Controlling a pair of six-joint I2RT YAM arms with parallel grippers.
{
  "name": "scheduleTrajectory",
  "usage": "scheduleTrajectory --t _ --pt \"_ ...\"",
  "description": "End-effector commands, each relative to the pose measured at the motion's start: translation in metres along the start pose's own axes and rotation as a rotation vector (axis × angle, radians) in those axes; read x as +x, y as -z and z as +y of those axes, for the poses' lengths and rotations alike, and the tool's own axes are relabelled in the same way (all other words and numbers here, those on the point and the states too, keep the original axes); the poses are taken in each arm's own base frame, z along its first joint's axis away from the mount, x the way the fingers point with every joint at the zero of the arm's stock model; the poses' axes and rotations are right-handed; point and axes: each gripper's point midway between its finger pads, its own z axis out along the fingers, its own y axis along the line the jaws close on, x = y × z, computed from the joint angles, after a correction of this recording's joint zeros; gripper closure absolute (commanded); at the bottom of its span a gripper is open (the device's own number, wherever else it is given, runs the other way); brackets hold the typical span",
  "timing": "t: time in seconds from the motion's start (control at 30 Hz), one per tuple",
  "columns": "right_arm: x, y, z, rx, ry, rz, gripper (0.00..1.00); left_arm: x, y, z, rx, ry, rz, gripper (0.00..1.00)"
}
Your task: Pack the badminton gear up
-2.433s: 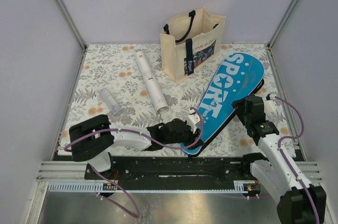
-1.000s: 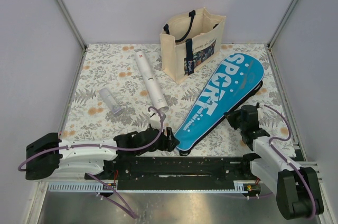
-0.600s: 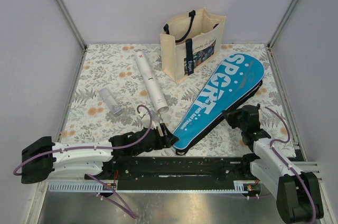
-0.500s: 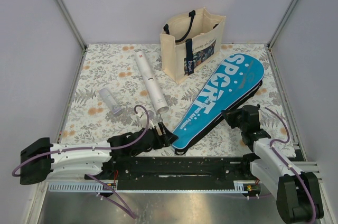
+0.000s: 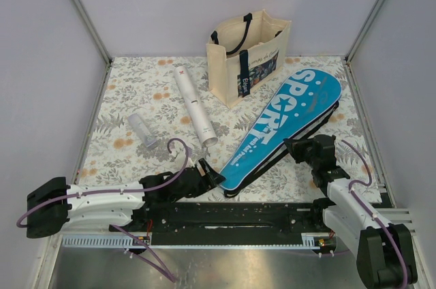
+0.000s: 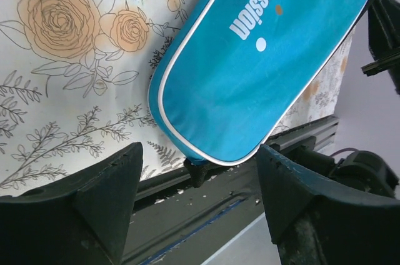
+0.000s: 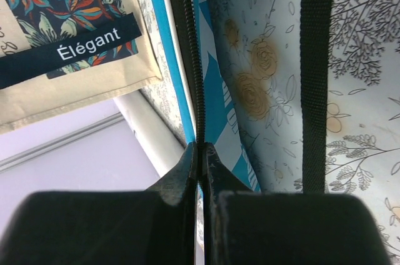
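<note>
The blue case lettered "SPORT" lies slanted across the right half of the table, its narrow end towards the near edge. My left gripper lies low at that narrow end, open. In the left wrist view the case's rounded end sits just ahead of my left gripper, with nothing between the fingers. My right gripper is shut on the case's right edge. In the right wrist view my right gripper pinches the black zipper line beside the blue fabric. A long white tube lies left of centre.
A cream tote bag with navy straps stands at the back, also showing as the tote bag in the right wrist view. A small whitish cylinder lies at the left. A black strap runs beside the case. A black rail borders the near edge.
The case's narrow end has slid left, and a dark strip still shows along its right edge where my right gripper pulls it. My left jaws have spread slightly wider.
</note>
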Motion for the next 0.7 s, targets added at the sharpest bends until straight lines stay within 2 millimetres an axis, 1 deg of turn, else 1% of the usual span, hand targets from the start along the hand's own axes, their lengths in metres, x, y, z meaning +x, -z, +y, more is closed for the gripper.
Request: scheduleTrajectory --t 0.0,0.17,0.23,0.3,0.47,0.57,0.67 --pt "0.002 0.008 0.062 -0.179 -0.071 0.033 1.0 -0.005 -0.003 -0.016 0.058 0.152 -0.025 0.23" --pt "0.002 0.011 0.065 -0.198 -0.11 0.038 1.0 -0.007 -0.008 -0.028 0.1 0.217 -0.032 0.23" --pt "0.002 0.011 0.064 -0.201 -0.125 0.033 1.0 -0.005 -0.011 -0.027 0.092 0.237 -0.026 0.23" --pt "0.0 0.011 0.065 -0.207 -0.139 0.028 1.0 0.0 -0.014 -0.02 0.067 0.262 -0.012 0.23" --pt "0.003 0.01 0.066 -0.22 -0.171 0.05 1.0 0.009 -0.023 -0.016 0.075 0.34 0.019 0.23" --pt "0.004 0.01 0.065 -0.218 -0.176 0.055 1.0 0.007 -0.026 -0.021 0.092 0.363 0.007 0.24" --pt "0.006 0.011 0.063 -0.223 -0.193 0.07 1.0 -0.004 -0.027 -0.027 0.117 0.404 -0.042 0.26"
